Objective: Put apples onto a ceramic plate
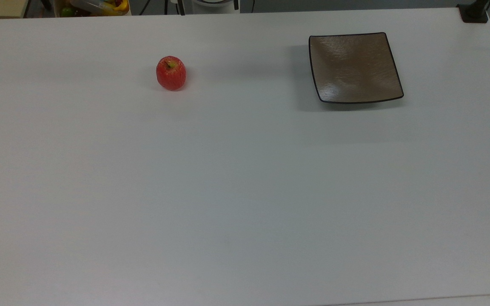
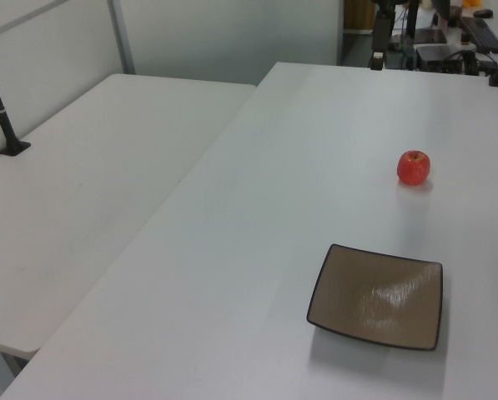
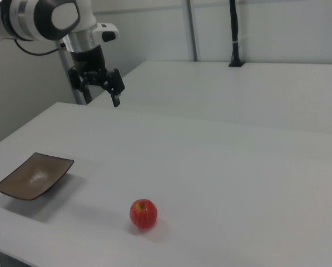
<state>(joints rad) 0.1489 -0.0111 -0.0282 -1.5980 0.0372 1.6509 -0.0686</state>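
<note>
A small red apple with a yellow-green stem dip stands alone on the white table; it also appears at the left view's right as the apple and near the front of the right view as the apple. The square brown ceramic plate lies bare to the top view's right, apart from the apple, also seen as the plate and the plate. In the right view my gripper hangs high above the table's far left part, open, holding nothing, well away from both.
A second white table adjoins at the left view's left. A black post stands on it. A bin of coloured items sits beyond the table's far edge in the top view. A black clamp holds the top view's right corner.
</note>
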